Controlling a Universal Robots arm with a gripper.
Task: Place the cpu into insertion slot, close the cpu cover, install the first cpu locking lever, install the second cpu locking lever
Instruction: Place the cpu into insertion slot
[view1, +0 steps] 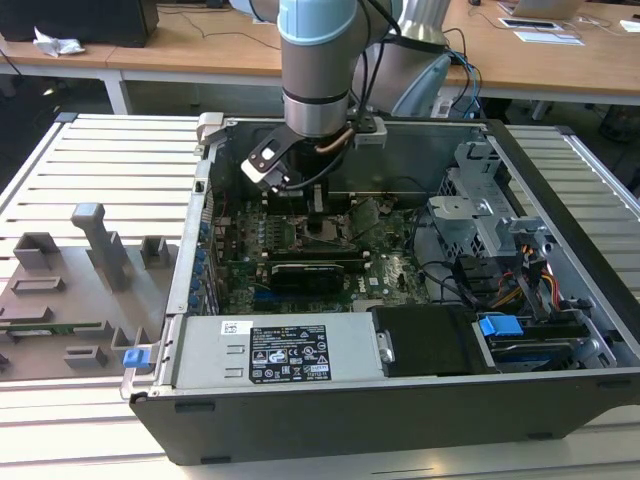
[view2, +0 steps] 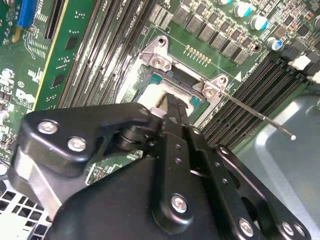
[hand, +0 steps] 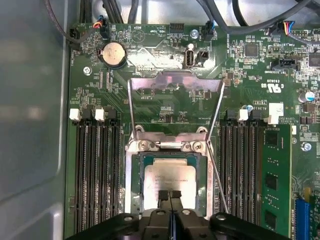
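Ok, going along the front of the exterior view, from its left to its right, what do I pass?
Grey fixture tray → small blue clip → silver power supply box → black box → blue latch.

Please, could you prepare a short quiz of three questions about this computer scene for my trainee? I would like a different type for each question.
1. True or false: the cpu lies in the insertion slot.
2. The cpu cover is: A) flipped open, B) closed over the chip, C) missing.
3. Fill in: the tip of the tool stands over the ____.

Key: 1 true; 2 A; 3 cpu.
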